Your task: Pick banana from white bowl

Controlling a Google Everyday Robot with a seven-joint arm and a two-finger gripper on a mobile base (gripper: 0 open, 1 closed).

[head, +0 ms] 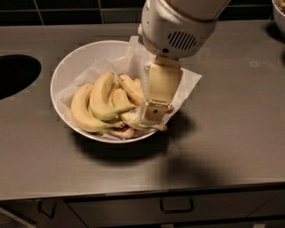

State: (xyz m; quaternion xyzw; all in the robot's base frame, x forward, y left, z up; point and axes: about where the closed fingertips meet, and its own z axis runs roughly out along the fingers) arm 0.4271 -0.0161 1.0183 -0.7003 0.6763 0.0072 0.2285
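Bananas lie in a loose bunch inside the white bowl, on a sheet of white paper that lines it & sticks out past the rim on the right. They are yellow w/ a hint of green on some, and a couple of browned ends lie near the front-right rim. The bowl rests on a grey counter, left of centre.

The gripper hangs down from a big white wrist housing at top centre. Its pale yellowish tip is over the right part of the bowl, right at the near-right end of the bunch (touching or not: can't tell from this angle). Whether the gripper is spread or closed can't be told either, since only one flat side of it faces the camera.

A dark round opening cuts into the counter at far left, apart from the bowl. The edge of another bowl shows in the top-right corner. A drawer handle sits below the counter's front edge.
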